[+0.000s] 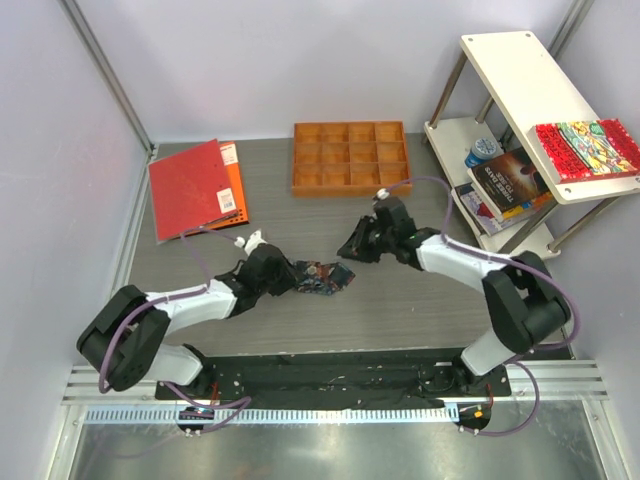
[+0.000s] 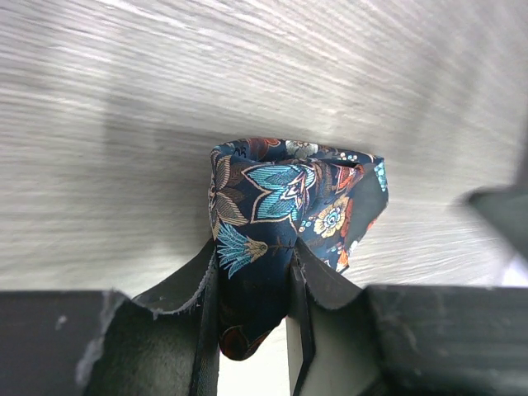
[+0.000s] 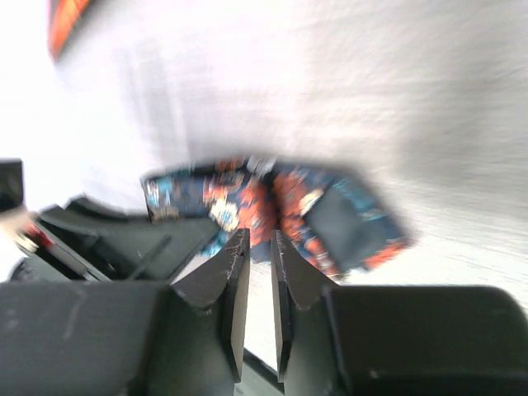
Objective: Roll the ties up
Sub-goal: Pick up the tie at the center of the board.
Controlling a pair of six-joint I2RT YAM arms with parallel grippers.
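From the overhead camera you see the long, narrow dark navy fabric necktie [image 1: 322,277], patterned with orange, red, teal and white flowers, bunched in a small heap near the middle of the grey wood-grain table [image 1: 400,310]. The left gripper [image 1: 287,275] sits at the heap's left end. The right gripper [image 1: 352,248] is just up and to the right of it, apart from the cloth (as far as this view shows). A partitioned orange-brown wooden tray [image 1: 350,157] lies well behind.

In your left wrist view the necktie [image 2: 289,194] stands as a loose curl on the table. Its near fold is pinched between the left gripper's [image 2: 254,264] fingers [image 2: 177,289], which press the fabric from both sides.

Your right wrist view is blurred. The right gripper [image 3: 260,243] shows a narrow gap with nothing in it, and the necktie [image 3: 289,198] lies just beyond the tips.
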